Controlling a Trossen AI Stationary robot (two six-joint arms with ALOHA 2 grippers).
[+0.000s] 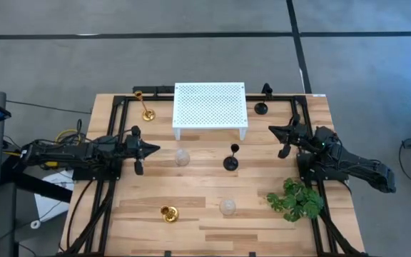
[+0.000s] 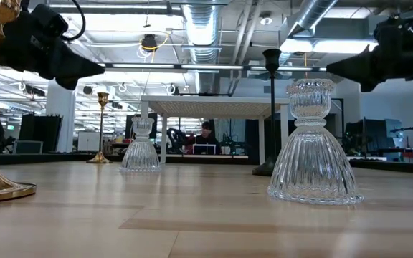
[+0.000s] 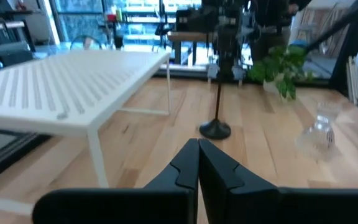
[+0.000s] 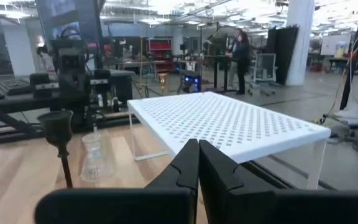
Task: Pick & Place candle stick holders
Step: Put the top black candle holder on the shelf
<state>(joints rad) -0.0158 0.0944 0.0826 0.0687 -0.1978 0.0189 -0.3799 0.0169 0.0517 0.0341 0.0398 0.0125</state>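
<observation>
Six candle stick holders stand upright on their round bases on the wooden table. A tall gold one point(image 1: 147, 114) stands left of the white platform and a tall black one point(image 1: 261, 108) right of it. A tall-stemmed black one point(image 1: 230, 160) and a clear glass one point(image 1: 183, 157) stand mid-table. A tall gold one point(image 1: 169, 213) and a second glass one point(image 1: 227, 207) stand near the front edge. My left gripper point(image 1: 152, 148) is shut and empty, left of the mid-table glass holder. My right gripper point(image 1: 273, 129) is shut and empty, right of the platform's near corner.
A white perforated platform point(image 1: 210, 107) on legs stands at the table's far middle. A green leafy plant point(image 1: 295, 200) sits at the near right. Black frame rails point(image 1: 113, 135) run along the table's sides. A person point(image 4: 240, 53) shows in the room beyond.
</observation>
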